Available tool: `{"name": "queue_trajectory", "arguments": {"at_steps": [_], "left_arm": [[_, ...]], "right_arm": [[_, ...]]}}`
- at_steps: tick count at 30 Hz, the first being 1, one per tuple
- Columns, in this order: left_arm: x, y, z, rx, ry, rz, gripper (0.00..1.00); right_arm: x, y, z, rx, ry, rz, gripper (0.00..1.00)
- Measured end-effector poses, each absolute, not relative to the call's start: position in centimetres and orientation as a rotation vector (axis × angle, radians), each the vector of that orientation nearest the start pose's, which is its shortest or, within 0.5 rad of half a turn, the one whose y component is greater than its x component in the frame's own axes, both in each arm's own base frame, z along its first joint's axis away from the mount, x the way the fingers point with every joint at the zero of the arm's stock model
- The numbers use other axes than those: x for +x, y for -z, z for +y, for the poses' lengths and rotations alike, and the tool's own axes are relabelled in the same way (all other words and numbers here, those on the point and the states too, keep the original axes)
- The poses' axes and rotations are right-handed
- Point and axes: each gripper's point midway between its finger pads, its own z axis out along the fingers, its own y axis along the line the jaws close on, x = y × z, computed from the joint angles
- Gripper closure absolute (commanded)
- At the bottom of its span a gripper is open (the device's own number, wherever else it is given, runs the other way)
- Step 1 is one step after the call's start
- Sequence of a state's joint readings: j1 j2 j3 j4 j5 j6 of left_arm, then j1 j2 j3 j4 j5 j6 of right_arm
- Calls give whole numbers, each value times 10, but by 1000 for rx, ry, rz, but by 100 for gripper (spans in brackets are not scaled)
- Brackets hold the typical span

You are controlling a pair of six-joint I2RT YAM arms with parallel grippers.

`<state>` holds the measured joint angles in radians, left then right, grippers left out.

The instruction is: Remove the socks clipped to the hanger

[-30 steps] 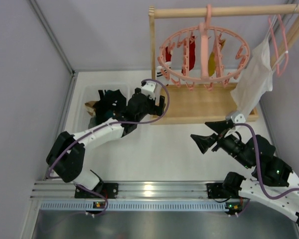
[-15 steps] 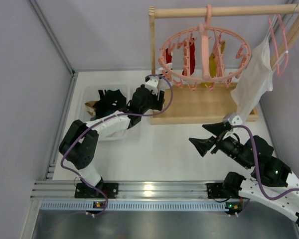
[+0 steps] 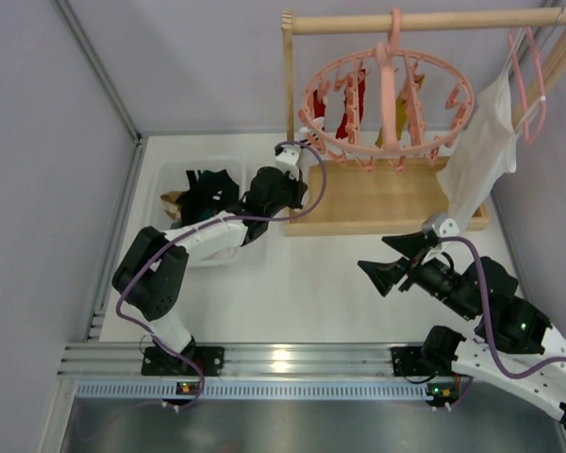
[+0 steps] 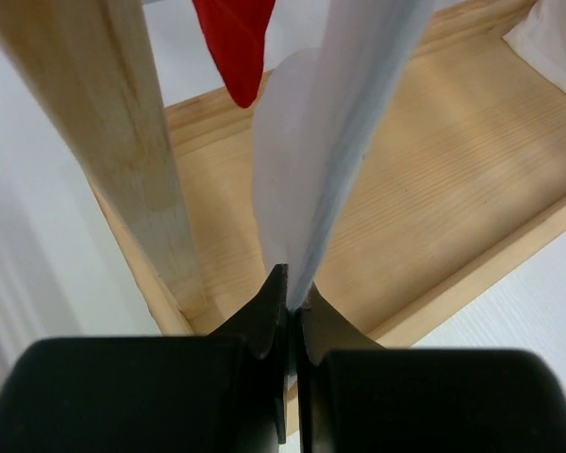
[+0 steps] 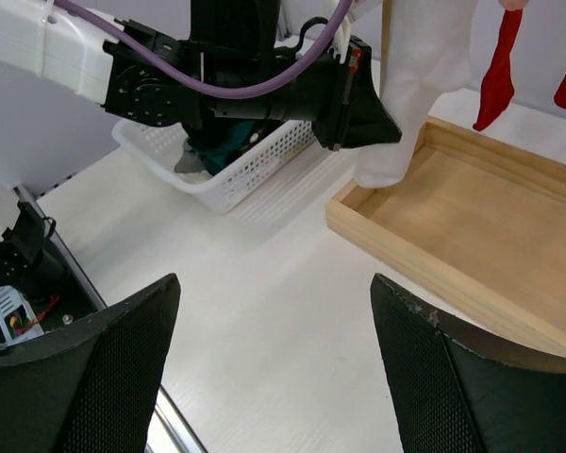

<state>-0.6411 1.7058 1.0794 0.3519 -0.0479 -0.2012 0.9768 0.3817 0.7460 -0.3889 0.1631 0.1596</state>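
The round pink hanger [image 3: 387, 104] hangs by its hook from a wooden bar. Red socks [image 3: 358, 99] and a yellow sock [image 3: 401, 123] are clipped inside the ring. A white sock [image 4: 330, 142] hangs down at the ring's left side, beside a red sock [image 4: 238, 47]. My left gripper [image 4: 291, 293] is shut on the lower end of that white sock [image 5: 406, 94], close to the wooden post [image 4: 113, 123]. My right gripper [image 5: 274, 281] stands open over the white table with nothing between its fingers, well short of the rack [image 3: 382, 257].
A white basket [image 3: 170, 184] with dark and teal socks in it stands left of the rack's wooden base tray [image 3: 387, 198]. A large white garment [image 3: 481, 151] hangs on a thin pink clothes hanger [image 3: 533, 85] at the right.
My left gripper has moved down to the white sock at the post and shut on it. My right arm has shifted only slightly.
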Motion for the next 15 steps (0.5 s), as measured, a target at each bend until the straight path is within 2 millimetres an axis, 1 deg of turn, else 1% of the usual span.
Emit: {"name": "queue_trajectory", "arguments": {"at_steps": [3, 6, 9, 12, 15], "left_arm": [[406, -170, -310, 363, 556, 1855, 100], [388, -175, -313, 358, 554, 1848, 100], [358, -188, -331, 390, 579, 1812, 100], [323, -204, -351, 430, 613, 1766, 100], [293, -214, -365, 465, 632, 1734, 100]], "right_arm": [[146, -311, 177, -514, -764, 1550, 24], [144, -317, 173, -483, -781, 1532, 23], [143, -323, 169, -455, -794, 1519, 20], [143, -331, 163, -420, -790, 1511, 18], [143, -351, 152, -376, -782, 1482, 13]]}}
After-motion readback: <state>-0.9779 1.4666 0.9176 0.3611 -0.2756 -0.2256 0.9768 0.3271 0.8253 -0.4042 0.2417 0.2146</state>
